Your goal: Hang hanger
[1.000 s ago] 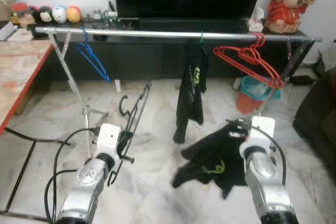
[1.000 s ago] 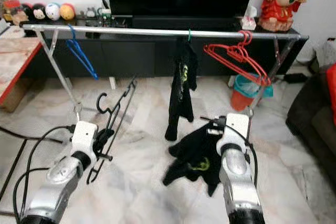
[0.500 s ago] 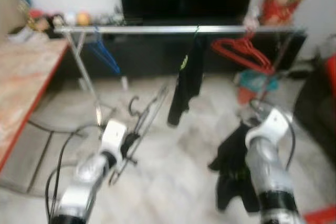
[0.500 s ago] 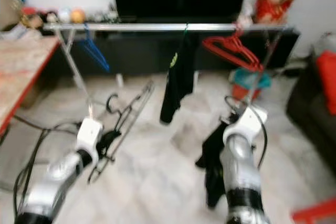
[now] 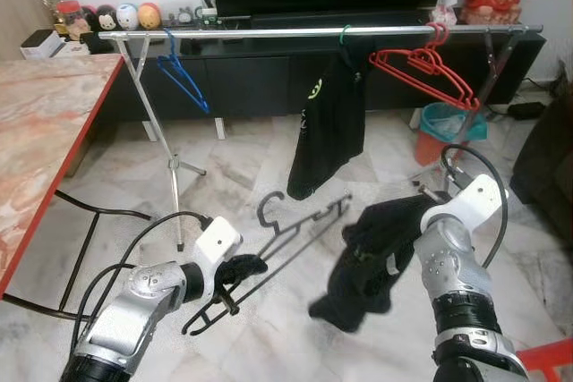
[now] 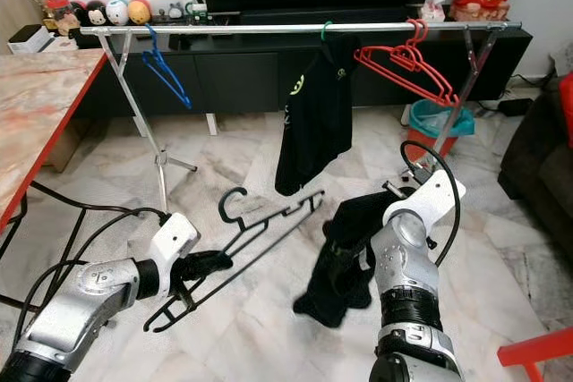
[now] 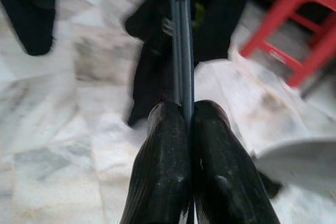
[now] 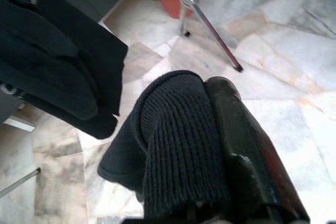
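Black hanger [image 6: 242, 252] has tipped flatter than a second ago; my left gripper [image 6: 208, 263] pinches its near end, hook pointing far-left toward the rail [image 6: 269, 29]. Right gripper [image 8: 210, 145] clamps the black garment [image 6: 345, 252], now swung leftward.

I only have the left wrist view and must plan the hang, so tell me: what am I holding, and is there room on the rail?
Observer: The left gripper is shut on a black hanger, held low over the floor with its hook toward the rail.
Operator: And the rail?
Observer: The clothes rail has a bare stretch between a blue hanger and a hanging black shirt.
Operator: What's that dark cloth ahead of my fingers?
Observer: It's a black garment gripped by the right gripper, hanging beside your hanger.
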`<state>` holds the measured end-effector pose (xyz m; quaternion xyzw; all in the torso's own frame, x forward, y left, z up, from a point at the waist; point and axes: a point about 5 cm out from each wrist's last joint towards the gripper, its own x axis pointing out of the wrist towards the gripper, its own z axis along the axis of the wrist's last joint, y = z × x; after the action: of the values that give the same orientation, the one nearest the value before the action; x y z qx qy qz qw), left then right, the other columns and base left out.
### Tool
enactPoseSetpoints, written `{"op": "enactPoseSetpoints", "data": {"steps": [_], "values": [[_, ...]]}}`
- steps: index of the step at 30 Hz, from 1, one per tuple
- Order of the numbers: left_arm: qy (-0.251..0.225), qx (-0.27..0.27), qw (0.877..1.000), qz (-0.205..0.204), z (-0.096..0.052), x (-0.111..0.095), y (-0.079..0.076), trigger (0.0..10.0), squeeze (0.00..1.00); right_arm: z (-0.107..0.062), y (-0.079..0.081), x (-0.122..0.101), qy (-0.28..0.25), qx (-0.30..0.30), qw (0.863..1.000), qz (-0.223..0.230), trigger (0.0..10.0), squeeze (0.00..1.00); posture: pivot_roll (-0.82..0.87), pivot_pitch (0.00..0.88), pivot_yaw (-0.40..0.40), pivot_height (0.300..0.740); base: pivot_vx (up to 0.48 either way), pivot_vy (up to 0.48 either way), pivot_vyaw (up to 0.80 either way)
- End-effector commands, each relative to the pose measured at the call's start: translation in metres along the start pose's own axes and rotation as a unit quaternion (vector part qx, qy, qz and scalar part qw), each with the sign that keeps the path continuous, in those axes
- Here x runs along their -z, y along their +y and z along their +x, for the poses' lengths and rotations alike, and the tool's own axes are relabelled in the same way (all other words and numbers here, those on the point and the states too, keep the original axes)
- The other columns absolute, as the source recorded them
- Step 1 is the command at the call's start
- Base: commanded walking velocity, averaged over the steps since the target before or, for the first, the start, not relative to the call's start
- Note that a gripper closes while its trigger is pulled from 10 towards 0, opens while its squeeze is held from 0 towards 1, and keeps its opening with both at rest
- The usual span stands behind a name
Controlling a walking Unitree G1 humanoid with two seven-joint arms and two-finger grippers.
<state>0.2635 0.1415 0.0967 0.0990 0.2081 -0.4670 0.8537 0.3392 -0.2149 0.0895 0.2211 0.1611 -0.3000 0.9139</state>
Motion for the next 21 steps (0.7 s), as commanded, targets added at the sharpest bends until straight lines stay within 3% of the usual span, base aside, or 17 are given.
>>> {"op": "enactPoseSetpoints", "data": {"steps": [1, 7, 11, 17, 21], "values": [[-0.004, 0.034, 0.999, 0.002, -0.002, -0.008, -0.006, 10.0, 0.0, 0.0, 0.01, -0.011, -0.018, -0.005, 1.0, 0.008, 10.0, 0.0, 0.05, 0.0, -0.002, 0.74, 0.0, 0.0, 0.0], [0.014, 0.095, 0.995, 0.019, -0.011, -0.015, -0.014, 10.0, 0.0, 0.0, 0.014, -0.01, -0.018, -0.005, 1.0, 0.002, 10.0, 0.0, 0.06, 0.0, -0.004, 0.74, 0.0, 0.0, 0.0], [0.036, 0.172, 0.984, 0.042, -0.025, -0.017, -0.029, 10.0, 0.0, 0.001, 0.013, -0.009, -0.019, 0.001, 1.0, 0.004, 10.0, 0.0, 0.06, 0.0, -0.003, 0.74, 0.0, 0.0, 0.0], [0.033, 0.186, 0.981, 0.049, -0.024, -0.026, -0.032, 10.0, 0.0, 0.001, 0.016, -0.012, -0.022, -0.002, 1.0, 0.01, 10.0, 0.0, 0.06, 0.0, 0.001, 0.74, 0.0, 0.0, 0.0], [0.023, 0.19, 0.98, 0.047, -0.017, -0.033, -0.035, 10.0, 0.0, -0.002, 0.031, -0.02, -0.035, -0.022, 0.999, -0.011, 10.0, 0.0, 0.05, 0.0, 0.001, 0.74, 0.0, 0.0, 0.0]]}}
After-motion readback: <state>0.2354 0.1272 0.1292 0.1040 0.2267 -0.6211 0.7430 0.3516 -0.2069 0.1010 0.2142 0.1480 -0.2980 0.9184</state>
